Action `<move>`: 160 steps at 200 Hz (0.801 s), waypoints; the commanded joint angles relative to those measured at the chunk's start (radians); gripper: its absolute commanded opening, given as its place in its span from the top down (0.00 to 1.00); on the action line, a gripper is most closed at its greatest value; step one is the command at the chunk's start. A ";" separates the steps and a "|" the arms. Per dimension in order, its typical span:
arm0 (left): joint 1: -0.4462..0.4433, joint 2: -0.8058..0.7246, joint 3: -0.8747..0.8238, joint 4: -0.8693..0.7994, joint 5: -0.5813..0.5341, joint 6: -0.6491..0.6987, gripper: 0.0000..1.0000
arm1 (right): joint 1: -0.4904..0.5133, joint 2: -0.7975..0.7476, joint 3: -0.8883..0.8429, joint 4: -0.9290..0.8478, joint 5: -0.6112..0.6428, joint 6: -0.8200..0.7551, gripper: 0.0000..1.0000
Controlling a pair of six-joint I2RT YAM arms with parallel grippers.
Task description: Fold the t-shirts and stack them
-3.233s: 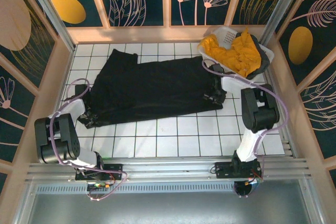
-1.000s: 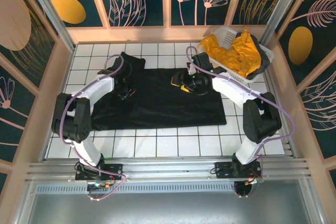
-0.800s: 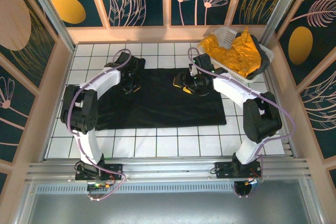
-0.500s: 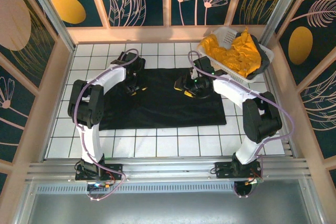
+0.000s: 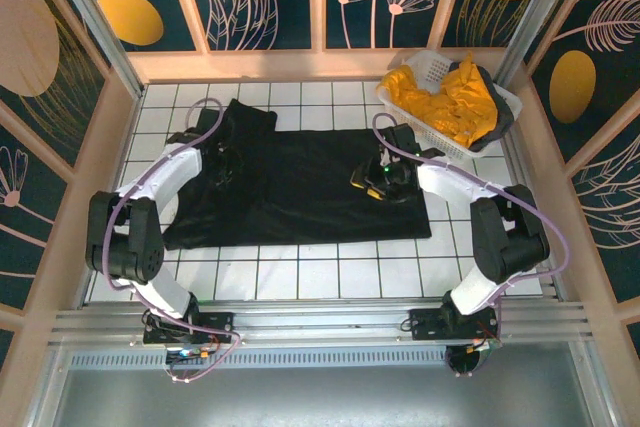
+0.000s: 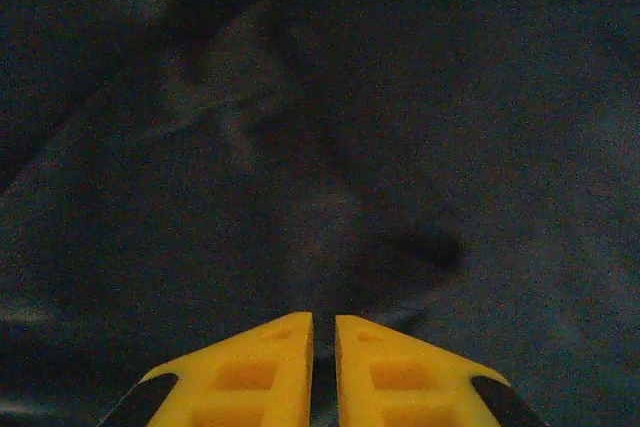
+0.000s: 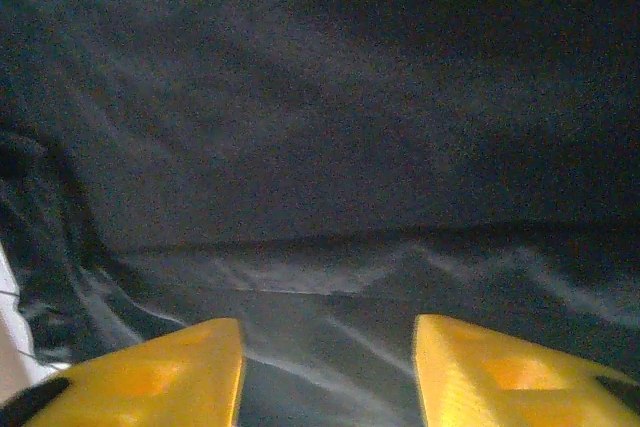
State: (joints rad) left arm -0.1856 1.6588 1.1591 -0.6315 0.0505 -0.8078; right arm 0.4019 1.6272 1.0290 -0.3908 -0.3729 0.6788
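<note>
The black t-shirt lies spread across the white tiled table, folded into a long band with a sleeve sticking out at its far left. My left gripper hovers over its left part. In the left wrist view the yellow fingers are shut to a thin slit, above the black t-shirt. My right gripper hovers over the shirt's right part. Its jaws stand open over the wrinkled black t-shirt, just short of a fold edge. Mustard-yellow t-shirts are heaped in the basket.
The white lattice basket stands at the back right corner, with dark cloth draped over its right rim. Wooden walls enclose the table on three sides. Bare tiles run along the near edge in front of the shirt.
My left gripper opened, moved right and away from me, and shut again; the shirt's left end now spreads wider with the sleeve out. My right gripper slid left, its jaws narrowing.
</note>
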 commanded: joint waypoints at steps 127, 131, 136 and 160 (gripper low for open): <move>0.339 -0.087 -0.467 0.129 -0.071 -0.070 0.96 | -0.044 -0.018 -0.264 -0.195 0.211 -0.045 0.69; 0.353 -0.099 -0.475 0.129 -0.069 -0.066 0.95 | -0.036 -0.034 -0.273 -0.204 0.206 -0.042 0.68; 0.366 -0.112 -0.478 0.125 -0.067 -0.058 0.95 | -0.026 -0.053 -0.287 -0.212 0.197 -0.037 0.68; 0.380 -0.120 -0.443 0.088 -0.074 -0.036 0.95 | -0.002 -0.130 -0.325 -0.219 0.141 -0.020 0.65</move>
State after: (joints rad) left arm 0.1642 1.5101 0.7330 -0.4271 0.0662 -0.8467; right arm 0.3954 1.5379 0.7696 -0.4492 -0.2298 0.6376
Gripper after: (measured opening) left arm 0.054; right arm 0.342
